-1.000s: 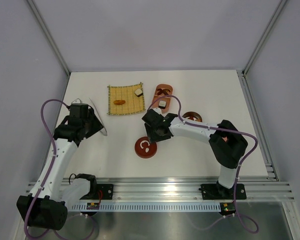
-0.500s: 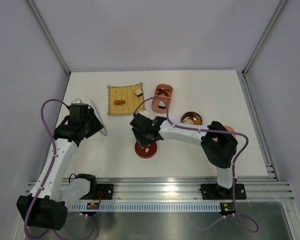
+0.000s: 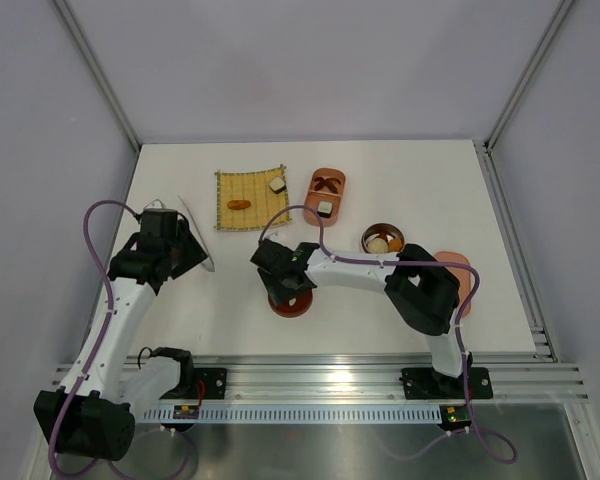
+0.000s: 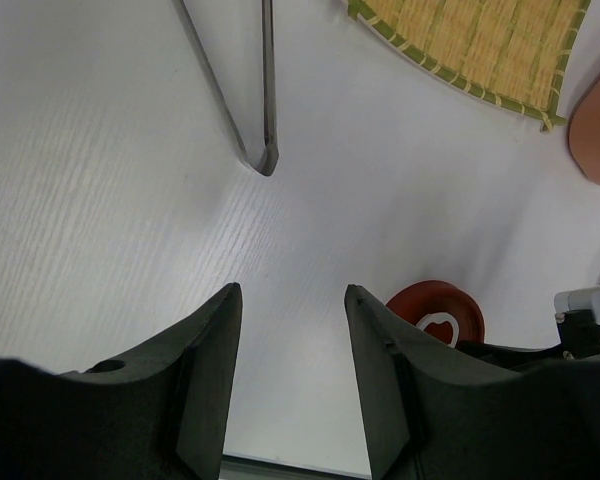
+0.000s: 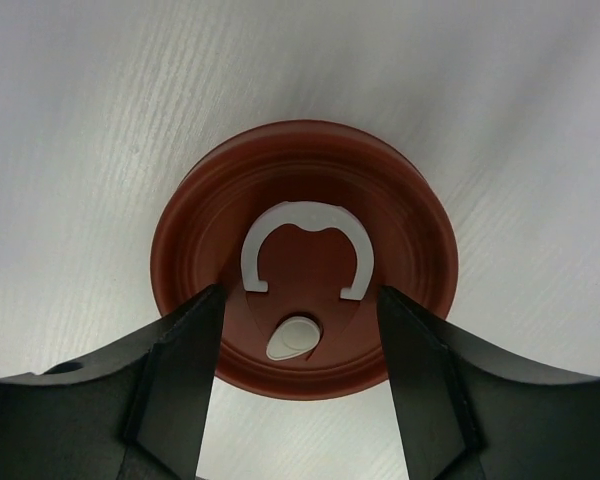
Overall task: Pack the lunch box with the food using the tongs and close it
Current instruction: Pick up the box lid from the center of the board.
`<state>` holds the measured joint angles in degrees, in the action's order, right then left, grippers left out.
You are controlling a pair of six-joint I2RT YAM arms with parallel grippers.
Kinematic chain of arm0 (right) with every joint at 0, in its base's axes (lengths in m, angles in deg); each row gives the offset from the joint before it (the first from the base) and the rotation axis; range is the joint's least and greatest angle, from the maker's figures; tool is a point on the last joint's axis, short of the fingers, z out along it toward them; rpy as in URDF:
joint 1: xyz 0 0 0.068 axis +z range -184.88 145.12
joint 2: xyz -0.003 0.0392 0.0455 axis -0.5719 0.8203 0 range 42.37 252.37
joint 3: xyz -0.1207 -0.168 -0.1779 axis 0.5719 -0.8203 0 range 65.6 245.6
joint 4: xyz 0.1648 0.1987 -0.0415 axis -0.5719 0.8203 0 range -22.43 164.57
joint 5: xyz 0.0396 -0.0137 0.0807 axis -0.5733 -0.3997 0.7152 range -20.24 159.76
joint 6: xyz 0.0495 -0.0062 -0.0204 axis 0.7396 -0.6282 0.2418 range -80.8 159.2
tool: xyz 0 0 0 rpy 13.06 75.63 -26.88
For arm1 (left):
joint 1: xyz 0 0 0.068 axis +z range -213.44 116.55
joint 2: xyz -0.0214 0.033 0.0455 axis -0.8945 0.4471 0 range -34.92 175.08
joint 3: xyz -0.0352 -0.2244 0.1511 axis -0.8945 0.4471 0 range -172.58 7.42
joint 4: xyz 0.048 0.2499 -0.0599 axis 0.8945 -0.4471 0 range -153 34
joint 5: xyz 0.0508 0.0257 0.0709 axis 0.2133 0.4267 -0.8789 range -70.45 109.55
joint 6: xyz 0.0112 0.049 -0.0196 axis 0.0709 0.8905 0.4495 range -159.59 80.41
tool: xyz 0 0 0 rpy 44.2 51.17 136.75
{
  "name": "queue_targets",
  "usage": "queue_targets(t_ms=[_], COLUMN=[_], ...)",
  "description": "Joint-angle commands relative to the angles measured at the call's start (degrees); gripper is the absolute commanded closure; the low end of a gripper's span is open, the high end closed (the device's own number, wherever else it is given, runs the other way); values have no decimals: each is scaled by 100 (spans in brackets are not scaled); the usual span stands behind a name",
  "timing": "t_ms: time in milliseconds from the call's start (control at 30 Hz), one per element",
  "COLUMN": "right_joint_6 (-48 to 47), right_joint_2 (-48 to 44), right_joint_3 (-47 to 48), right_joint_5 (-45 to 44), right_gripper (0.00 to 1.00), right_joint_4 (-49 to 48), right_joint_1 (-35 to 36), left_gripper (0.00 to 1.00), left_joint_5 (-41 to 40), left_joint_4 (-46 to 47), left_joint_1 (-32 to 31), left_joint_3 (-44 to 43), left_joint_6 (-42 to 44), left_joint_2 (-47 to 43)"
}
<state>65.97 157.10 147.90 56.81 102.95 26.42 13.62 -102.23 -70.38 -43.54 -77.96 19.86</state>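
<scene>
The tongs (image 3: 193,228) (image 4: 266,110) lie flat on the table, just ahead of my left gripper (image 3: 183,256) (image 4: 291,292), which is open and holds nothing. On the yellow mat (image 3: 252,212) rest an orange food piece (image 3: 239,204) and a white-and-dark one (image 3: 277,184). The oblong lunch box (image 3: 312,192) holds a brown piece (image 3: 327,181) and a white-and-dark piece (image 3: 324,208). My right gripper (image 3: 285,284) (image 5: 300,295) hangs open over a round red lid (image 3: 292,306) (image 5: 305,200), its fingers above the lid's near half.
A round bowl (image 3: 399,240) with white and orange pieces sits behind the right forearm. A pink oval lid (image 3: 467,280) lies partly behind the right arm. Frame posts and walls border the table; the rail runs along its near edge.
The right gripper swung left and toward the near edge, from beside the oblong box to over the red lid, and its jaws widened slightly. The left arm and the tongs stayed still.
</scene>
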Motion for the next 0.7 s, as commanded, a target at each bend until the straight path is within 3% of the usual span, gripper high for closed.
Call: queue_targets(t_ms=[0, 133, 233, 267, 400, 533, 667], right_joint_6=[75, 127, 162, 180, 137, -206, -426], right_joint_2=[189, 259, 233, 190, -83, -538, -918], right_joint_3=[172, 155, 85, 67, -39, -30, -48], right_joint_5=[-234, -287, -348, -392, -672, -1095, -955], right_gripper=[30, 33, 45, 56, 76, 86, 87], right_joint_4=[13, -4, -39, -57, -57, 66, 48], right_joint_1=[84, 102, 93, 93, 102, 75, -38], left_gripper=[51, 51, 51, 51, 51, 51, 51], left_joint_5=[92, 93, 92, 92, 75, 57, 57], left_joint_4=[229, 229, 221, 221, 203, 185, 194], left_joint_1=[26, 26, 26, 26, 26, 26, 26], left_joint_3=[33, 69, 77, 86, 95, 113, 121], left_joint_6=[49, 49, 49, 49, 58, 75, 66], left_joint_2=[-108, -126, -143, -143, -161, -161, -152])
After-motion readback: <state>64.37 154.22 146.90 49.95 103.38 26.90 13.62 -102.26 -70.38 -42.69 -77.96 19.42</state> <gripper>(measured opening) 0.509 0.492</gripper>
